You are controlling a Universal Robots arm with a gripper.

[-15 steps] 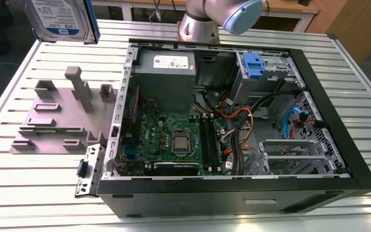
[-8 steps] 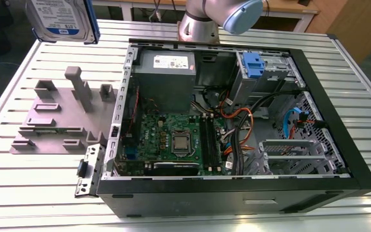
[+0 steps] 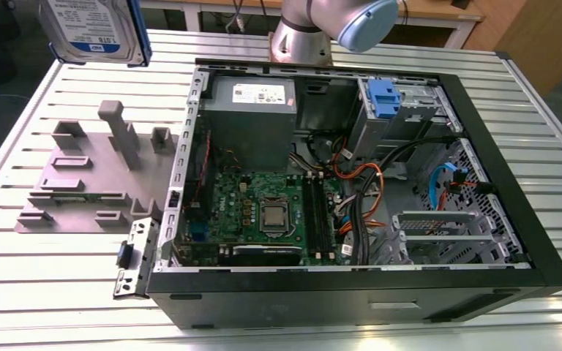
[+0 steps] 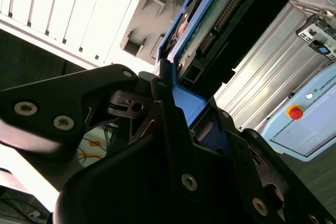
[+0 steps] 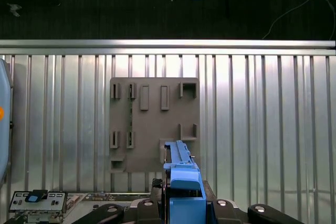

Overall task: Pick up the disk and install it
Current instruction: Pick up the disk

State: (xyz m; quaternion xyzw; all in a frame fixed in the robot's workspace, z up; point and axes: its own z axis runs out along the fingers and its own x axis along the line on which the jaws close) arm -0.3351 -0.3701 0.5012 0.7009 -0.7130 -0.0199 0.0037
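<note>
1. While the black end effector (image 4: 181, 98) is closed tight on its blue plastic edge rail, the flat rectangular silver disk (image 3: 91, 29) with a white-and-blue label hangs high over the far corner of the surface at the exterior view's left. Its upper part is cut off by the picture's edge.
2. In the second wrist view the black fingers (image 4: 163, 108) press against the blue rail. The disk's green circuit-board side, with its row of connector pins, faces outward.
3. In the first wrist view the disk (image 5: 181, 174) shows edge-on as a blue strip. It stands in front of one edge of the flat grey plastic fixture plate (image 5: 152, 124) with its raised slots.
4. The ribbed aluminium surface (image 3: 27, 278) shows bare slats on every side of the plate. Past its straight rail edge lies dark floor (image 5: 105, 3) with loose cables.
5. The open black computer case (image 3: 520, 212) lies on its side just beside the plate, towards the exterior view's right, and well apart from the disk.
6. Its rim frames a green motherboard (image 3: 252, 201), a grey metal power-supply box (image 3: 252, 117), a blue plastic latch (image 3: 383, 99) near the far wall and a grey metal cage (image 3: 437, 230) near the front corner. Cables crowd the space between them.
7. The silver-and-blue robot arm (image 3: 325, 29) stands just behind the case's far edge.
</note>
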